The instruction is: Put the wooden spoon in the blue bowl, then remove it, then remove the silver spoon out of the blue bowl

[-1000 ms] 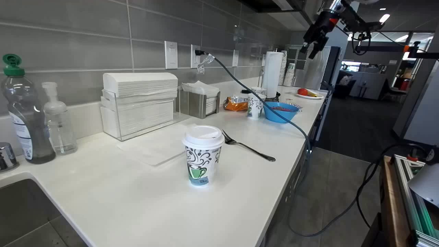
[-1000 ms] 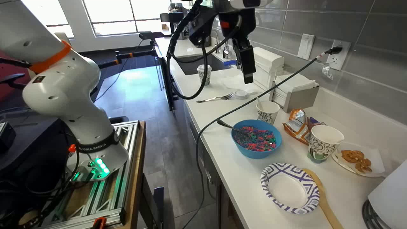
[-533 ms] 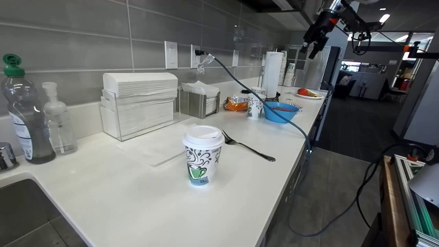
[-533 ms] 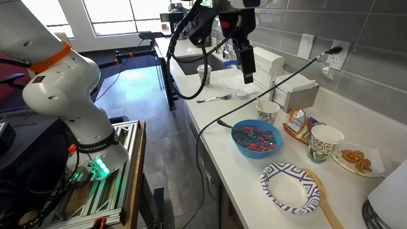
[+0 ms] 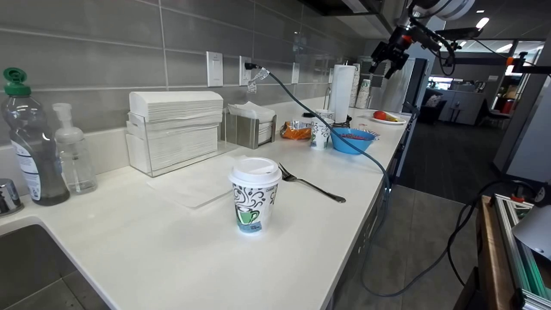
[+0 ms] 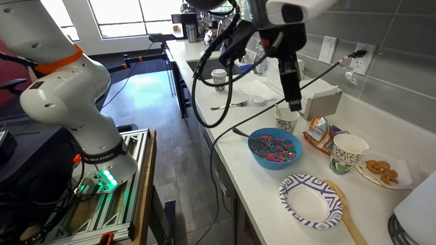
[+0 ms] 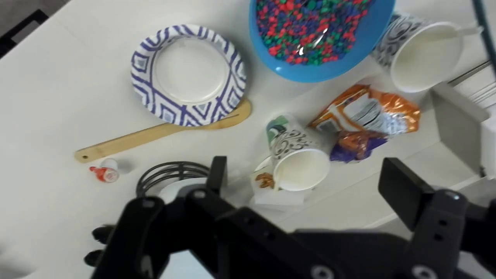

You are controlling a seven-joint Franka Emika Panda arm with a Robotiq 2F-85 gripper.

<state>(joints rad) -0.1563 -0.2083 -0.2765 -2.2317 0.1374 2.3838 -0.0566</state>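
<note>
The blue bowl (image 6: pixel 275 165) stands upright on the counter, filled with small coloured bits. It also shows in an exterior view (image 5: pixel 349 144) and at the top of the wrist view (image 7: pixel 306 73). The silver spoon (image 6: pixel 240 132) rests in it, its handle over the rim and its head buried in the bits. The wooden spoon (image 6: pixel 348 212) lies on the counter, its head partly under a patterned paper plate; the wrist view shows its handle (image 7: pixel 130 142). My gripper (image 7: pixel 308 176) is open and empty, high above the counter (image 5: pixel 381 71). In an exterior view one finger (image 6: pixel 294 105) shows.
The deep patterned plate (image 6: pixel 306 204) stands beside the bowl. Paper cups (image 6: pixel 347 153), an orange snack bag (image 6: pixel 317 134) and a paper towel roll (image 6: pixel 419 207) surround it. A cable (image 6: pixel 245 119) spans the counter near the bowl. A fork (image 5: pixel 318 188) and lidded cup (image 5: pixel 254 202) stand farther along.
Over the last half second my open gripper has moved down and to the right in one exterior view and slightly left in the other. The bowl and both spoons have not moved.
</note>
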